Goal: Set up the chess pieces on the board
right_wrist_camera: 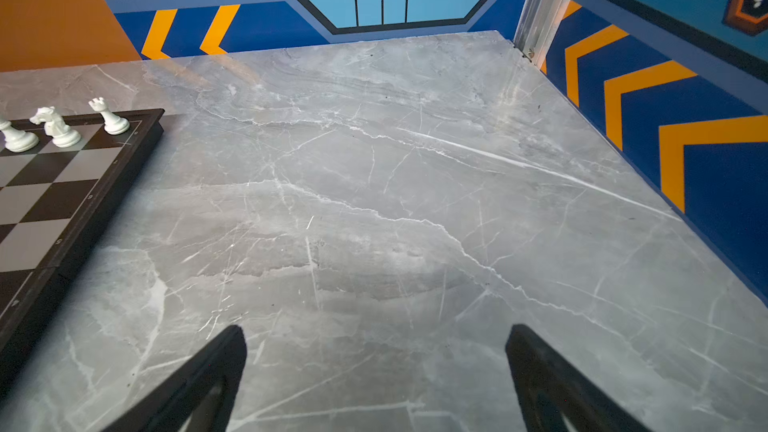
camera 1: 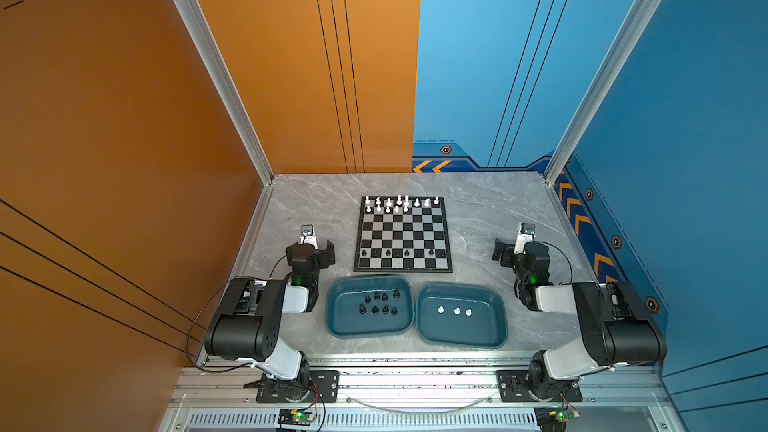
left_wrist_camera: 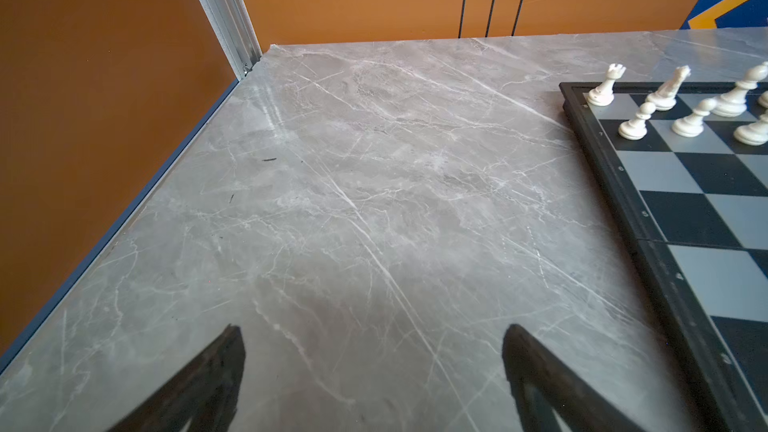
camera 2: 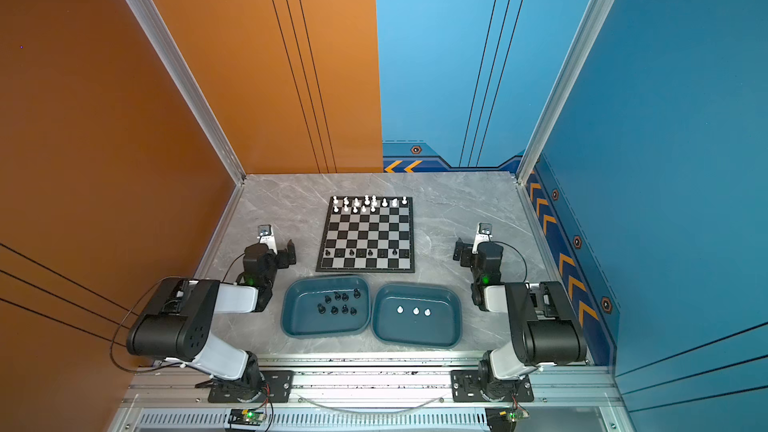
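The board (camera 1: 402, 234) (camera 2: 368, 234) lies mid-table in both top views. White chess pieces (camera 1: 399, 203) fill its far rows, and several black ones (camera 1: 403, 252) stand in a row near its front. My left gripper (camera 1: 311, 248) (left_wrist_camera: 374, 330) hovers open over bare table left of the board, holding nothing. My right gripper (camera 1: 519, 249) (right_wrist_camera: 376, 330) is open and empty right of the board. The left wrist view catches the board's corner (left_wrist_camera: 685, 218) with white pieces (left_wrist_camera: 636, 122). The right wrist view shows the opposite corner (right_wrist_camera: 50, 201) with a rook, a knight and another white piece (right_wrist_camera: 58, 128).
Two teal trays sit in front of the board. The left tray (camera 1: 334, 305) holds several black pieces (camera 1: 380, 303); the right tray (camera 1: 498, 317) holds three white pieces (camera 1: 456, 310). Orange and blue walls enclose the marble table on three sides.
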Robot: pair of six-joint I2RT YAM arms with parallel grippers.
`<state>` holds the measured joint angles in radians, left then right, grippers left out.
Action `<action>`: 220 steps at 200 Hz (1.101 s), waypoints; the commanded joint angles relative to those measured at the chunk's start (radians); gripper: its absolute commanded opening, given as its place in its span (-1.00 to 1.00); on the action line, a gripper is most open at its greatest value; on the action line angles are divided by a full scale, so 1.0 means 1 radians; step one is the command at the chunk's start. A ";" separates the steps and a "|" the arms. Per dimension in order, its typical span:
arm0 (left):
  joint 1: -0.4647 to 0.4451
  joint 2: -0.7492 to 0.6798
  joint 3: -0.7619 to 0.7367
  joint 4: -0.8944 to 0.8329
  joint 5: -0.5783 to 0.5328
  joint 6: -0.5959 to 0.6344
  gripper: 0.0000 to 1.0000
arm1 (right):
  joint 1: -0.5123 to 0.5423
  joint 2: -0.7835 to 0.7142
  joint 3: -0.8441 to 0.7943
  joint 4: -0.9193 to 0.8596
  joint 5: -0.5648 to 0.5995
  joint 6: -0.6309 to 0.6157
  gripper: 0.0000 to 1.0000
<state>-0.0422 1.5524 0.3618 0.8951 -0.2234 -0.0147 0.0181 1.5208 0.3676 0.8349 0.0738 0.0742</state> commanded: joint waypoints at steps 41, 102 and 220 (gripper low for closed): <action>-0.001 0.011 0.022 0.016 0.020 0.013 0.95 | -0.010 0.012 0.018 0.024 -0.018 -0.019 0.99; -0.001 0.009 0.022 0.017 0.020 0.013 0.95 | -0.010 0.014 0.017 0.023 -0.021 -0.017 1.00; 0.005 0.010 0.020 0.017 0.034 0.011 0.95 | -0.010 0.013 0.017 0.023 -0.019 -0.018 0.99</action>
<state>-0.0402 1.5524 0.3618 0.8951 -0.2073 -0.0147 0.0128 1.5208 0.3676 0.8421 0.0631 0.0738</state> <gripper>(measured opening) 0.976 0.998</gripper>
